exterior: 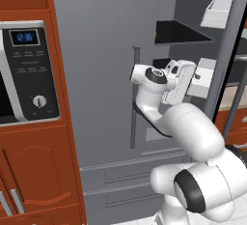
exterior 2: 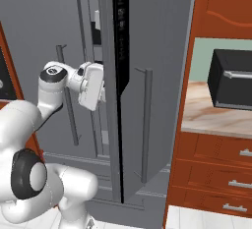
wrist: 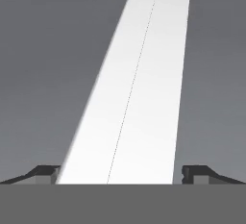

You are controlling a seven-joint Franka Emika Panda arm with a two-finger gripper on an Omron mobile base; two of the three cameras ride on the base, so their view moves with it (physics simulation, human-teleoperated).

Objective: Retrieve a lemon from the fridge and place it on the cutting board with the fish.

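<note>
Matte grey fridge [exterior: 101, 50] with black shelves [exterior: 181, 32], white door bins [exterior: 216, 12], beside red-brown wooden cabinets [exterior: 34, 171].

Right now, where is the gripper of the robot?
In the hand view the gripper is open, its tips on either side of a pale strip. In the left base view the hand reaches into the open right side of the fridge, below a black shelf.

A rendered home kitchen, plainly: a tall grey fridge [exterior: 106, 50] fills the middle, one door swung open on a black shelf [exterior: 181, 32] and white door bins [exterior: 215, 13]. To the left, a microwave [exterior: 29, 72] with a blue display sits built into reddish wood cabinets [exterior: 34, 171]. To the right, a marbled beige counter [exterior 2: 209, 115] carries a black toaster oven [exterior 2: 231, 79] above wooden drawers [exterior 2: 216, 174] with silver pulls.
</note>
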